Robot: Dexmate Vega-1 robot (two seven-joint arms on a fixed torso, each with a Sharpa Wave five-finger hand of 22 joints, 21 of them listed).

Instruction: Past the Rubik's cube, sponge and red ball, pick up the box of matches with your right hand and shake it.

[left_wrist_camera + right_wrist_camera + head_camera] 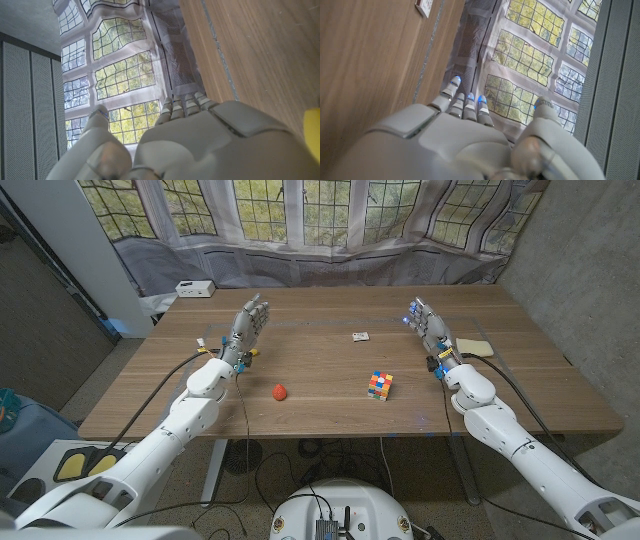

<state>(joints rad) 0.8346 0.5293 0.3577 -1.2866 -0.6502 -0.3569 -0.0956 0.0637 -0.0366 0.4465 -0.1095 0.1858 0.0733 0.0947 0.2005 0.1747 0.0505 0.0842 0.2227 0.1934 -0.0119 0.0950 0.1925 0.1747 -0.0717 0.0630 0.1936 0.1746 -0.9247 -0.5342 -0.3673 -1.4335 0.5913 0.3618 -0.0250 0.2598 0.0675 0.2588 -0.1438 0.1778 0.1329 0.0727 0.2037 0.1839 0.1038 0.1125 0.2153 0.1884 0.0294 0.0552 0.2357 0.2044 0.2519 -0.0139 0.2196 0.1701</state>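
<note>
- On the far left corner of the wooden table (330, 410) sits a small white box (194, 288), just beside the edge.
- The left hand (246, 330) is raised over the left part of the table, palm upright, fingers straight and apart, holding nothing. From the left wrist view the same hand (185, 145) points toward the draped leaded window (120, 75) behind the table.
- A small red ball (279, 391) lies on the table on the near side, a little right of the left hand's wrist.
- The small flat box of matches (361, 336) lies past the middle of the table, farther off than the ball and the cube, well apart from both hands. It also shows as a pale flat box (424, 7) in the right wrist view.
- A multicoloured Rubik's cube (379, 385) stands on the near side, right of the ball and nearer than the matches.
- The right hand (428, 326) is held up over the right part of the table, fingers extended and spread, gripping nothing; its fingertips (470, 96) glow blue.
- A pale yellow flat sponge (475, 346) lies just right of the right hand's wrist.
</note>
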